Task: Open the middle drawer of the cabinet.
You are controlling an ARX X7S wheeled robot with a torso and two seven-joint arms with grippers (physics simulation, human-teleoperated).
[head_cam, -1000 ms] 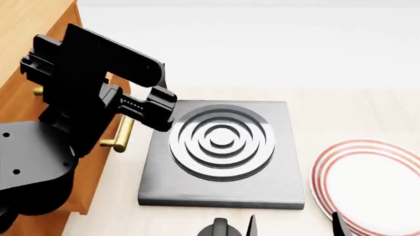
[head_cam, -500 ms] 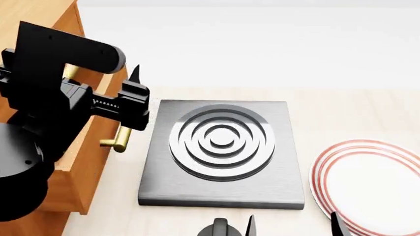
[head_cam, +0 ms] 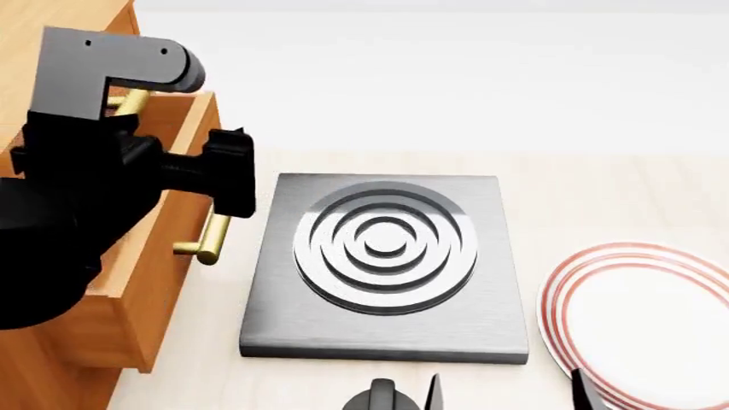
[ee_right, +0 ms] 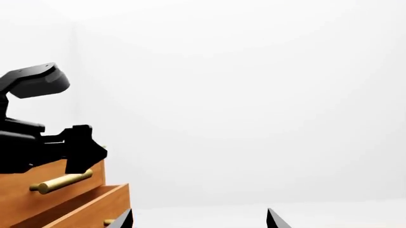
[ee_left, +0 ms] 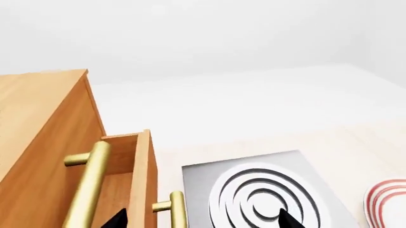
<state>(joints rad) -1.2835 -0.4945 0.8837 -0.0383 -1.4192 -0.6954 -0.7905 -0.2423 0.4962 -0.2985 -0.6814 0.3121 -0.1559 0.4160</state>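
The orange-brown cabinet (head_cam: pixel 57 51) stands at the left of the head view. Its middle drawer (head_cam: pixel 171 213) stands pulled out, brass bar handle (head_cam: pixel 212 232) toward the hotplate. The top drawer's handle (head_cam: pixel 129 102) shows above it. My left gripper (head_cam: pixel 231 175) hovers above the pulled-out drawer's front. It is open, and the wrist view shows the drawer handle (ee_left: pixel 178 211) between its dark fingertips (ee_left: pixel 117 220) but apart from them. My right gripper (head_cam: pixel 507 395) is open and holds nothing at the near edge of the head view.
A grey square hotplate (head_cam: pixel 387 256) with concentric rings lies beside the drawer front. A white plate (head_cam: pixel 638 316) with red rings sits at the right. A black knob (head_cam: pixel 381 397) shows at the near edge. The surface is pale wood.
My left arm has swung left and upward, carrying the gripper off the hotplate's edge to over the drawer front. The drawer and its handle have not moved.
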